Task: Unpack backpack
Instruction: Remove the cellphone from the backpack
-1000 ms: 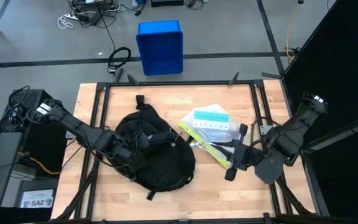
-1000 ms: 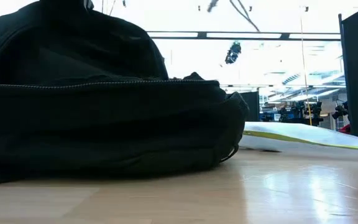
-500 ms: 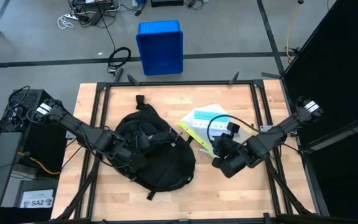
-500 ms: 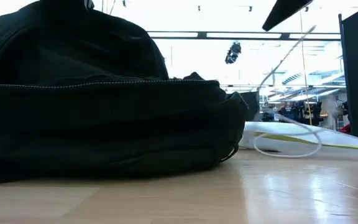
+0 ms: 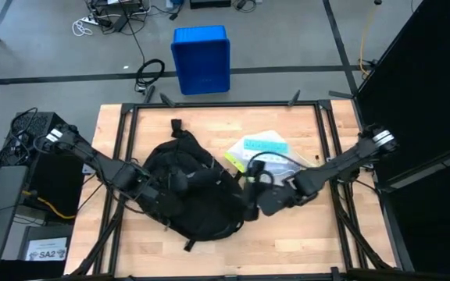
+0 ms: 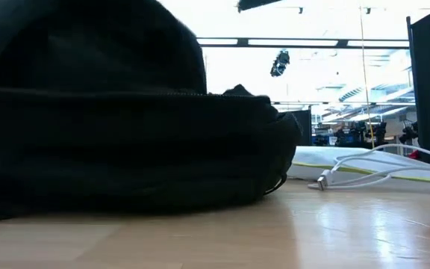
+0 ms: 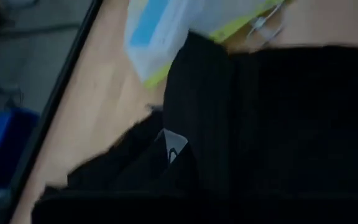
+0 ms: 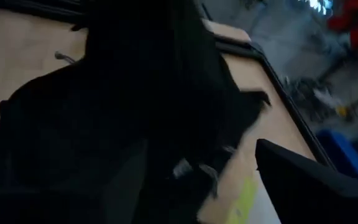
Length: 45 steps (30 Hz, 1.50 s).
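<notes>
Beside right hand (image 5: pixel 250 195) — backpack (image 5: pixel 198 195).

Robot lab (floor cables (image 5: pixel 148 72), blue bin (image 5: pixel 201 59))

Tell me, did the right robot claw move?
Yes. The right gripper swung from the pouch's right edge toward the backpack, crossing the white pouch.

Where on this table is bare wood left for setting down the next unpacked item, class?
Bare wood lies along the near edge below the backpack and right gripper, and in the far left corner. The middle is crowded: backpack, white cable, clear pouch, both arms.
</notes>
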Each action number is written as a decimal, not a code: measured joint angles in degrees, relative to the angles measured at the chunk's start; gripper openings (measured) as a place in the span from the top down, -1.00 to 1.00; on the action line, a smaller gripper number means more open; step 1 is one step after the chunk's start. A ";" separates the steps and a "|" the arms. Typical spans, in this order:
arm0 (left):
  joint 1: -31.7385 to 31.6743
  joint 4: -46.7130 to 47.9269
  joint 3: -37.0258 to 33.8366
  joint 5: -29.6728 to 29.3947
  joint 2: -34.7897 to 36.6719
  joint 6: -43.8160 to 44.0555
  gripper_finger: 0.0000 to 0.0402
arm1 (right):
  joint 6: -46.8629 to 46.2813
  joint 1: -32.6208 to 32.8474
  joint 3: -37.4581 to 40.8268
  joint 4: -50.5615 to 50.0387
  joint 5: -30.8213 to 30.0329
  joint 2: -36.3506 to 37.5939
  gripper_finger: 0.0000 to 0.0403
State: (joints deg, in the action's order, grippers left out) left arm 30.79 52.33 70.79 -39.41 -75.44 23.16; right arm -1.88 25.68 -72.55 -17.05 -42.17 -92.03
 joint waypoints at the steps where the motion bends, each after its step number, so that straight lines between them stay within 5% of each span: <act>1: 0.54 -0.79 0.67 0.00 0.01 -1.15 1.00 | 2.81 -0.97 0.00 2.74 -0.06 -1.46 -0.41; 6: 2.80 -3.01 2.42 0.28 0.07 -3.72 1.00 | 12.62 -6.46 -0.41 13.26 2.27 -7.44 -0.42; 12: 6.54 -1.98 4.22 0.42 0.11 -6.27 1.00 | 12.83 -10.74 -2.47 19.18 19.25 -8.82 -0.38; 25: 15.10 -0.95 9.68 -2.05 0.11 -7.91 1.00 | 12.47 -8.71 -3.30 21.39 35.63 -8.78 -0.30; 33: 21.64 -0.58 9.68 -3.44 0.11 -7.58 1.00 | 12.71 -4.59 -3.28 21.37 35.64 -8.47 -0.35; 45: 23.71 -0.12 9.68 -3.54 0.11 -6.01 1.00 | 18.04 -2.10 -3.26 21.65 26.29 -8.04 -0.31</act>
State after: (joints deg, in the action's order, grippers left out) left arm 54.50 52.21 80.47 -42.94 -75.33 17.15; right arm 16.16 23.57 -75.81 4.60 -15.88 -100.07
